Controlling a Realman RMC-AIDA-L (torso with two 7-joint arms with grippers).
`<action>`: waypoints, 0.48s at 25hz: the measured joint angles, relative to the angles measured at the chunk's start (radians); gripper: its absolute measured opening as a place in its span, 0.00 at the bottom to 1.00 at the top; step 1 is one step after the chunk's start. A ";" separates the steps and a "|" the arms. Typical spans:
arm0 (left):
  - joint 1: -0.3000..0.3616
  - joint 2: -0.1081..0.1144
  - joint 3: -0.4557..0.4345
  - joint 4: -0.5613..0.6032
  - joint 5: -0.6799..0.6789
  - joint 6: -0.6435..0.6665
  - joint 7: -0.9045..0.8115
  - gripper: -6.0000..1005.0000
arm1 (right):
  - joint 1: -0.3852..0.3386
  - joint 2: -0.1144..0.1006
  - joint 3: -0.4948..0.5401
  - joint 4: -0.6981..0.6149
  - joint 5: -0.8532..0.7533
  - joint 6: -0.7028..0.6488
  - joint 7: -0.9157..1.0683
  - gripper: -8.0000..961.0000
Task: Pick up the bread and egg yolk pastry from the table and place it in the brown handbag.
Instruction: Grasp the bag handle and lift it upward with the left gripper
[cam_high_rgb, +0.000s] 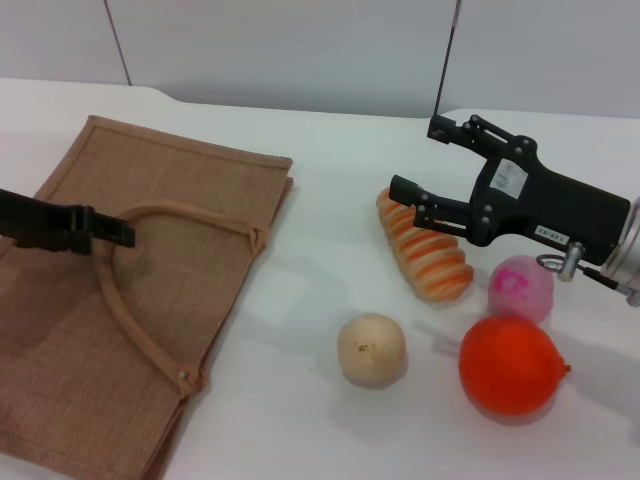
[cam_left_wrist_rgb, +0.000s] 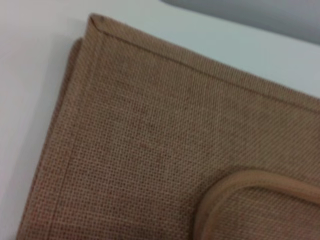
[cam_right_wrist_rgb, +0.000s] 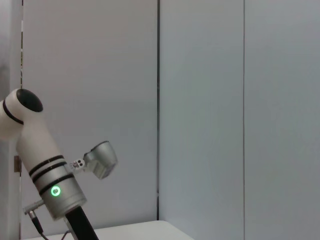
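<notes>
The striped orange and cream bread (cam_high_rgb: 425, 250) lies on the white table, right of centre. My right gripper (cam_high_rgb: 415, 158) hovers open well above and behind the loaf, one finger over its far end. The round pale egg yolk pastry (cam_high_rgb: 371, 349) sits nearer the front, apart from both grippers. The brown handbag (cam_high_rgb: 150, 260) lies flat on the left with its loop handle (cam_high_rgb: 130, 300) on top. My left gripper (cam_high_rgb: 125, 233) hangs over the bag beside that handle. The left wrist view shows the bag's woven cloth (cam_left_wrist_rgb: 150, 140) and a piece of handle (cam_left_wrist_rgb: 260, 187).
A pink ball (cam_high_rgb: 520, 288) and a larger orange fruit (cam_high_rgb: 510, 366) sit right of the pastry, under my right arm. The right wrist view shows grey wall panels and the other arm's white link (cam_right_wrist_rgb: 50, 175).
</notes>
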 joint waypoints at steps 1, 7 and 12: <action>-0.005 0.002 0.010 -0.017 0.008 0.016 -0.001 0.63 | 0.000 0.000 0.000 0.000 0.000 0.000 0.000 0.93; -0.022 -0.001 0.036 -0.058 0.035 0.067 -0.001 0.63 | 0.000 0.000 0.000 0.000 0.000 0.000 0.000 0.93; -0.030 -0.004 0.037 -0.059 0.043 0.091 0.006 0.62 | 0.000 0.002 0.000 0.000 0.000 -0.001 0.000 0.93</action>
